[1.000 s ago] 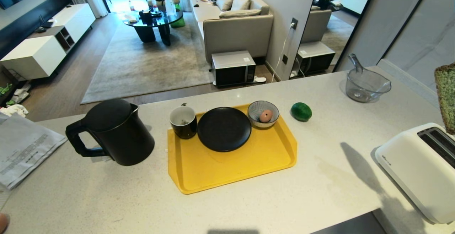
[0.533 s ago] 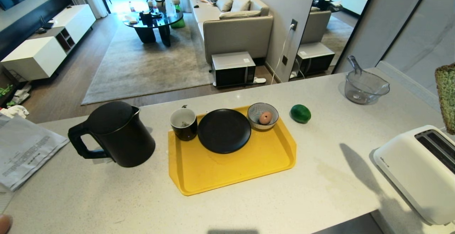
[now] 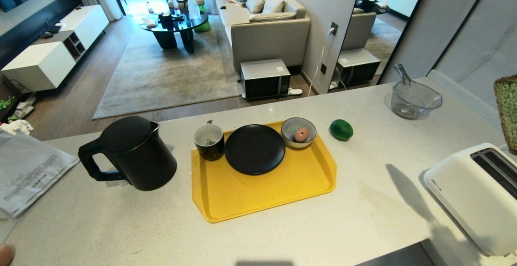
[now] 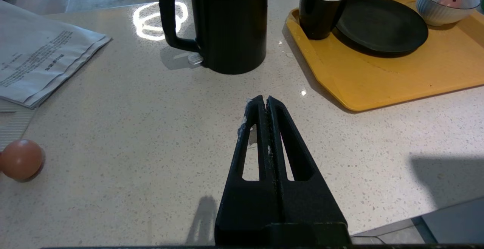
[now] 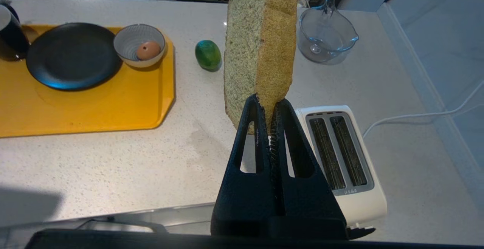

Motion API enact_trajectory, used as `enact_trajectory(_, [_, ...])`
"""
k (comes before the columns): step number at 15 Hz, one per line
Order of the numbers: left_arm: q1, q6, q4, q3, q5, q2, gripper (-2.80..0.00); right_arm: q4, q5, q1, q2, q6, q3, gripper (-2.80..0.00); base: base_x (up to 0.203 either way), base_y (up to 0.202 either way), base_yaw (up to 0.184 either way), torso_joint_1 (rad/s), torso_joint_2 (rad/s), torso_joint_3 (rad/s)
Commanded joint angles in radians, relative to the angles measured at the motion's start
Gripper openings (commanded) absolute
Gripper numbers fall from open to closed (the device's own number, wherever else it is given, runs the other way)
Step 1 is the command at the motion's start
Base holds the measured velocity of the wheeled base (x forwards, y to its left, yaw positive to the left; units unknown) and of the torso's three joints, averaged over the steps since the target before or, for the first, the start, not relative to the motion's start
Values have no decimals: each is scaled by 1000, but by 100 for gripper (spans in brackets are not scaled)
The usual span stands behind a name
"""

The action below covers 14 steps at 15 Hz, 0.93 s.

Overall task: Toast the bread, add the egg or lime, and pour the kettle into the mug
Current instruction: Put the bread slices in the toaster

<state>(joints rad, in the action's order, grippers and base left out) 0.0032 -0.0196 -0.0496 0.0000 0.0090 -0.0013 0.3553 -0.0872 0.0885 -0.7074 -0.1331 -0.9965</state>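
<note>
Bread [image 5: 261, 41], a thick pale green slice with brown crust, stays clamped upright in my right hand [image 5: 267, 107], above the white two-slot toaster [image 5: 340, 158] on the speckled worktop [image 3: 363, 201]; only my view shifted, so lowering remains.

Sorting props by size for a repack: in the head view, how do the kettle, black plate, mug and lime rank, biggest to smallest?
1. kettle
2. black plate
3. mug
4. lime

All four stand at a similar depth on the counter, so nearness hardly skews the order.
</note>
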Motion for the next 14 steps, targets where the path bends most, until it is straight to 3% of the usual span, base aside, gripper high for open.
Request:
enact_trajectory(1, [1,0,-1,15,0,-2,-280,-3,7,0,12,-24,28,-280,0,0,0,0,0,0])
enact_trajectory(7, [1,0,-1,15,0,-2,-280,-6,64,1,45,-69,61,-280,0,0,0,0,0,0])
enact_trajectory(11, [1,-2,-1,15,0,-2,-280,-4,53,0,32,-65,43,-280,0,0,0,0,0,0])
enact_trajectory(14, [1,-1,-1,15,0,-2,-280,-4,24,0,23,-65,41,-280,1,6,-129,6,2,0])
